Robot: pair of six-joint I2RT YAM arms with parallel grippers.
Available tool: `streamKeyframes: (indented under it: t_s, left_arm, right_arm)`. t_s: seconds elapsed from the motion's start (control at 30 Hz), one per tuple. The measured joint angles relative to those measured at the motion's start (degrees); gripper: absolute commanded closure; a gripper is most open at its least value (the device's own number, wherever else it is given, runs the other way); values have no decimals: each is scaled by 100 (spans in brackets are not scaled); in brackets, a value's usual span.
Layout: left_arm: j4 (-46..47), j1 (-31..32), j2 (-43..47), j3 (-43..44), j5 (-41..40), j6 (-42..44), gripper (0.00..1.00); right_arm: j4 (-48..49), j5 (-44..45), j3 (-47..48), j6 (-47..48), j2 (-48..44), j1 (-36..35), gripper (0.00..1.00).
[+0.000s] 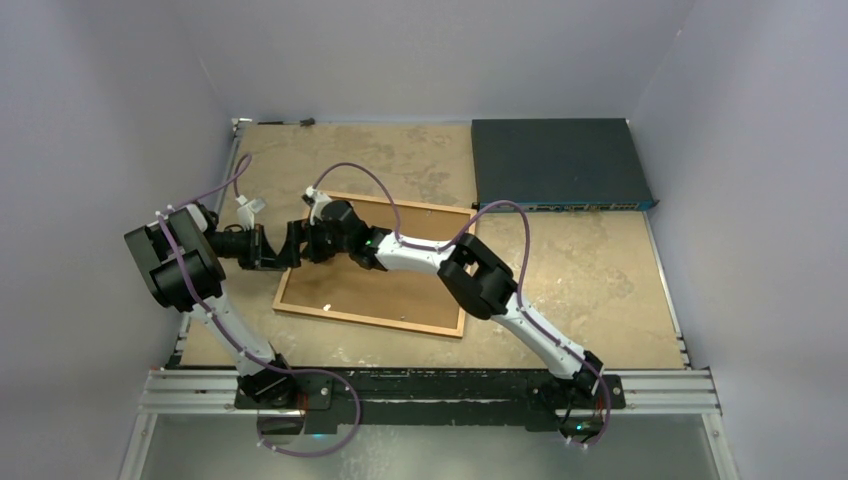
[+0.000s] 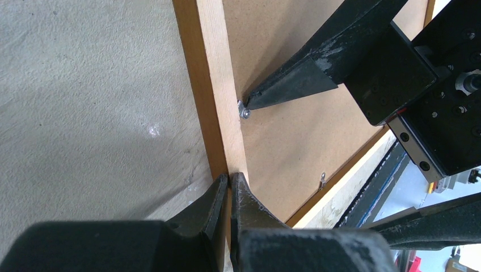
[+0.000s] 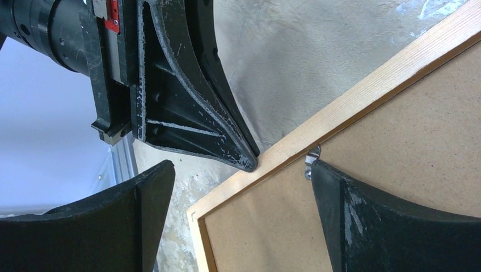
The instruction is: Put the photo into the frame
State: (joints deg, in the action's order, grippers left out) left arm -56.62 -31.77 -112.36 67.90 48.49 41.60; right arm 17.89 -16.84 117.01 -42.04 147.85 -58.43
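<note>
Shut on nothing, the left gripper (image 2: 229, 180) touches the frame's left edge (wide-open, empty right gripper (image 3: 241, 170) reaches the clip (image 2: 244, 109) just above)

I can read no lettering, number or brand in any of my three views. The one candidate is the dark blue flat box (image 1: 553, 160) at the far right of the table: along its near edge runs a pale strip with small marks (possibly labels, but far too small from the overhead camera for me to make out).
</note>
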Motion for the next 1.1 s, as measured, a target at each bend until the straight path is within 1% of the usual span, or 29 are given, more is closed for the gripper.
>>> streamKeyframes:
  t_s: [0.23,1.1]
  left_arm:
    - [0,0,0,0,7,2,100]
    - [-39,2,0,0,33,105,100]
  right_arm:
    - [162,-210,55,-17,101,28,8]
    - [131,-726,223,103,208,146,7]
